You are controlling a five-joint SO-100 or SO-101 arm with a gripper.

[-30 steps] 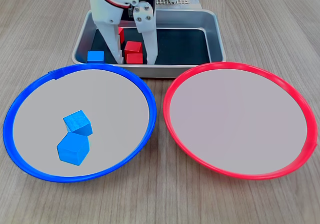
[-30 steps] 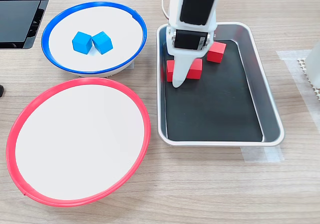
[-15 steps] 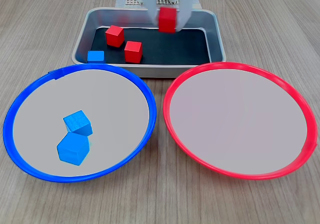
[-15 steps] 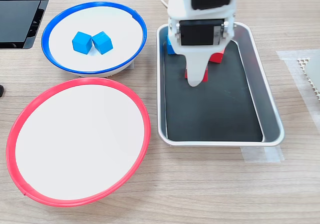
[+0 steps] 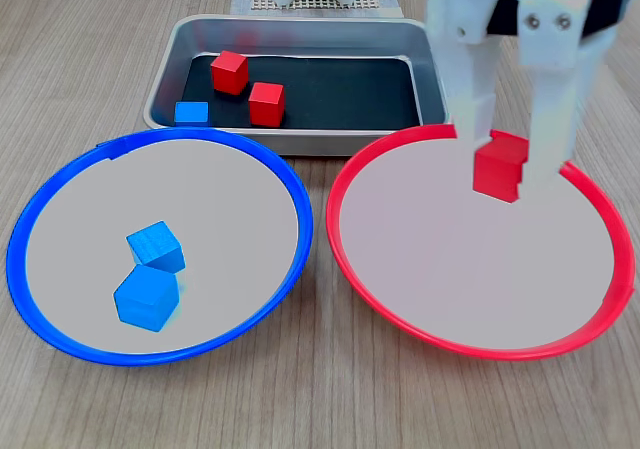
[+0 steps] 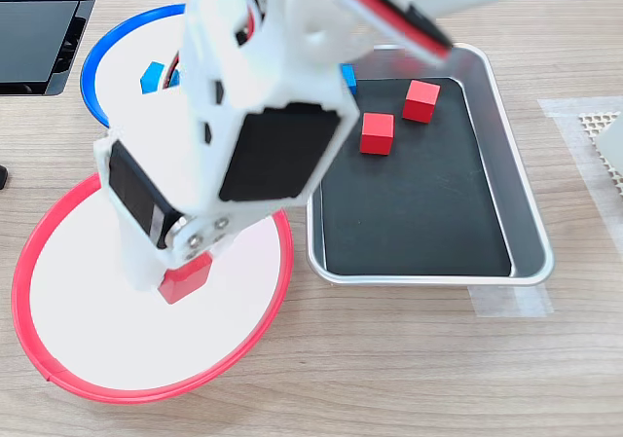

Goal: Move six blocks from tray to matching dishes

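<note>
The white gripper (image 5: pixel 505 164) hangs over the round red-rimmed dish (image 5: pixel 400 314), its fingers (image 5: pixel 545 119) clamped on a small red cube (image 5: pixel 499 168). This looks like the drop-off step: lower slightly, then spread the fingers so the cube lands on the pale centre.

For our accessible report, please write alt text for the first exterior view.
The gripper holds a red block between its white fingers over the red-rimmed dish. Beside it, the blue-rimmed dish holds two blue blocks. Behind, the metal tray contains two red blocks and one blue block.
</note>
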